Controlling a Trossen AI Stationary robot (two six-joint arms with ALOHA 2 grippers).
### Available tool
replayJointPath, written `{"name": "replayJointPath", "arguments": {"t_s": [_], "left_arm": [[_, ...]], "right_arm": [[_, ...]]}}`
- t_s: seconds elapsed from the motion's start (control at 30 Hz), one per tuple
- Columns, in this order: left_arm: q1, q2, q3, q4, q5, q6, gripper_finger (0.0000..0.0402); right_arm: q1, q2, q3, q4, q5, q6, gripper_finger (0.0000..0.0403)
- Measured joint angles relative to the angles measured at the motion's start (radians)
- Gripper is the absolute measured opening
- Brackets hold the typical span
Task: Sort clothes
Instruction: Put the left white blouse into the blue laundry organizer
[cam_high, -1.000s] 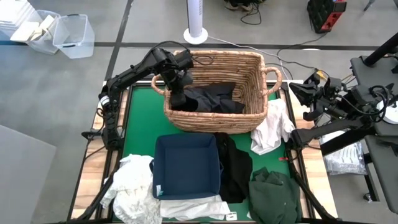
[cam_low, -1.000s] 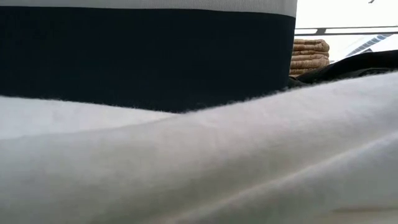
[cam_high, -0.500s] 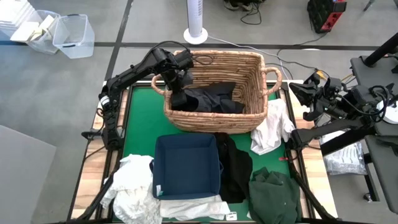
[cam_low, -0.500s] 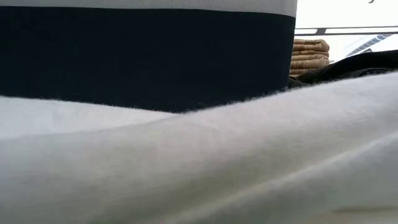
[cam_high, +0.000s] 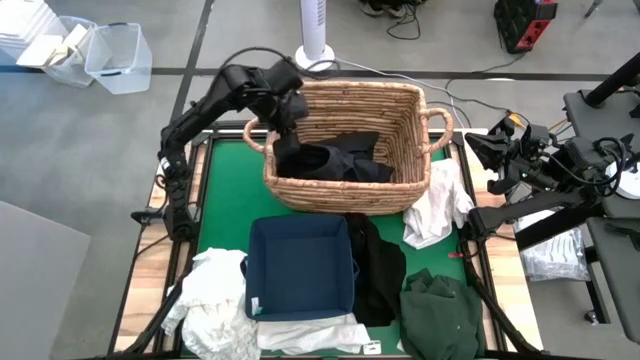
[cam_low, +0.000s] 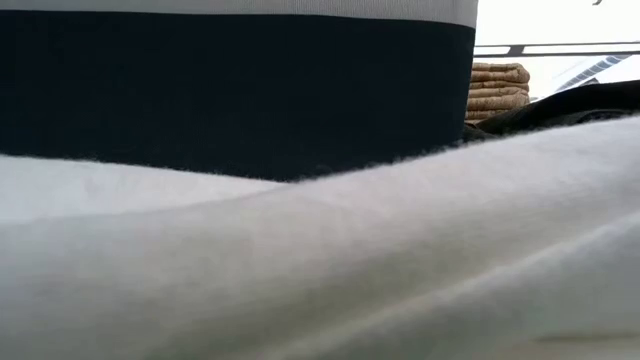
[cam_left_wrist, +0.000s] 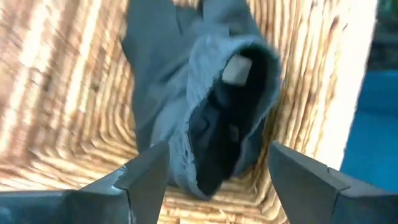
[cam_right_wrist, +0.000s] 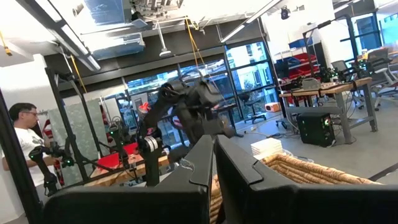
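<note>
At the lower left of the high view you have a crumpled white garment (cam_high: 208, 295) on the green mat (cam_high: 228, 190), just beside the navy bin (cam_high: 299, 268), with another white piece (cam_high: 305, 334) spread below the bin.

Above that, your left gripper (cam_high: 287, 110) hangs over the left end of the wicker basket (cam_high: 345, 150), jaws spread wide and holding nothing. In the left wrist view its fingers (cam_left_wrist: 144, 177) frame the black garment (cam_left_wrist: 211, 118) lying on the basket floor, apart from them.

Right of the bin, a second black garment (cam_high: 378, 265) lies on the mat in front of the basket's near wall; the dark green garment (cam_high: 440, 310) sits at the lower right, and a white garment (cam_high: 436, 208) lies at the basket's right end.

Your right gripper (cam_high: 478, 150) waits at the right edge of the table, jaws together, empty.

Watch two things. The open fingers hover close to the black cloth, so a fold could snag and drag out as the arm lifts. The black garment on the mat may also pull neighbours along when picked.

Hidden: the low view is blocked by white fabric and the bin wall, the bin's inside looks empty but shadowed, and you cannot tell how many pieces lie in the black heap.
</note>
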Motion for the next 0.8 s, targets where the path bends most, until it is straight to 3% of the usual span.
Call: {"name": "replayJointPath", "arguments": {"t_s": [0.47,0.8], "left_arm": [[-0.002,-0.15,-0.027,0.048,0.114,0.029,0.0231],[-0.028,-0.293,-0.028,0.086,0.113,-0.036,0.0231]], "right_arm": [[0.0,0.002,0.0,0.0,-0.001,0.009,0.0013],[0.0,0.036,0.0,0.003,0.018,0.014,0.0013]]}}
